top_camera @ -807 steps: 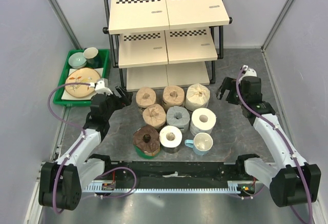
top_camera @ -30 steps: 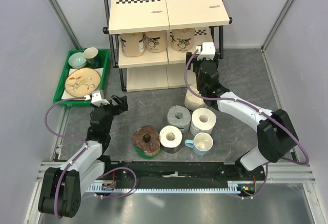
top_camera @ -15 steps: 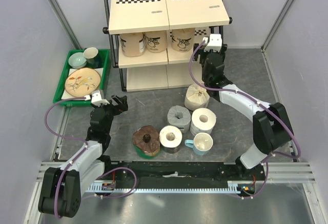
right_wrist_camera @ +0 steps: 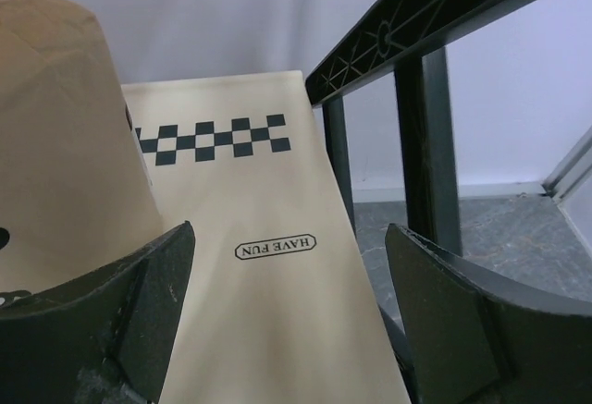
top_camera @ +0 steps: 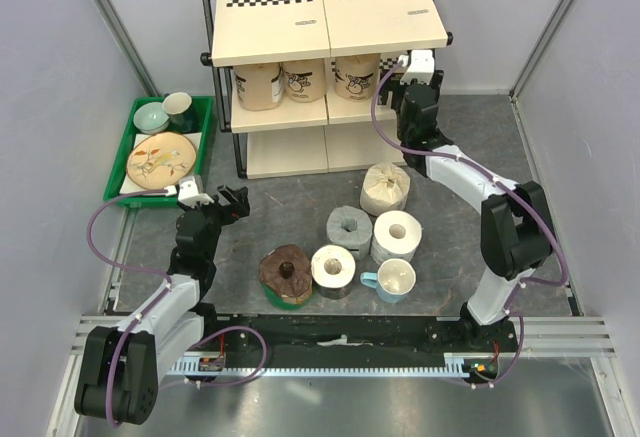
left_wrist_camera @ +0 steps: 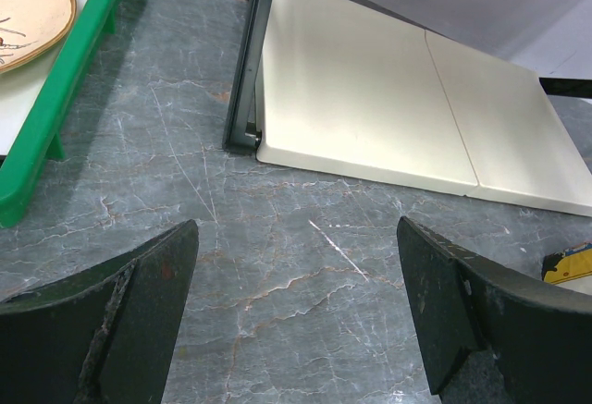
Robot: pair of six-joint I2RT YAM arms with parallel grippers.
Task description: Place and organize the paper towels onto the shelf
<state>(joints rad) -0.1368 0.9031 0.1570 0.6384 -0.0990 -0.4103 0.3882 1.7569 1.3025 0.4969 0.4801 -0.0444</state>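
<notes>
The shelf (top_camera: 270, 32) stands at the back with three tan paper towels (top_camera: 303, 79) side by side on its middle tier. Five more rolls stand on the table: cream (top_camera: 384, 189), grey (top_camera: 348, 227), white (top_camera: 396, 235), dark brown (top_camera: 286, 272) and a small white one (top_camera: 333, 267). My right gripper (top_camera: 400, 92) is open at the right end of the middle tier. In the right wrist view it (right_wrist_camera: 289, 238) holds nothing above the board (right_wrist_camera: 277, 312), with a tan roll (right_wrist_camera: 65, 145) just to its left. My left gripper (top_camera: 232, 202) (left_wrist_camera: 296, 238) is open over bare table.
A green tray (top_camera: 120, 162) of dishes lies left of the shelf, its edge (left_wrist_camera: 65, 80) showing in the left wrist view. A light blue mug (top_camera: 392, 279) stands beside the front rolls. The black shelf post (right_wrist_camera: 425, 136) is close to my right fingers. The bottom board (left_wrist_camera: 370, 90) lies ahead of my left gripper.
My right arm has swung back and to the right along the shelf, uncovering the cream roll on the table. The left arm has not moved.
</notes>
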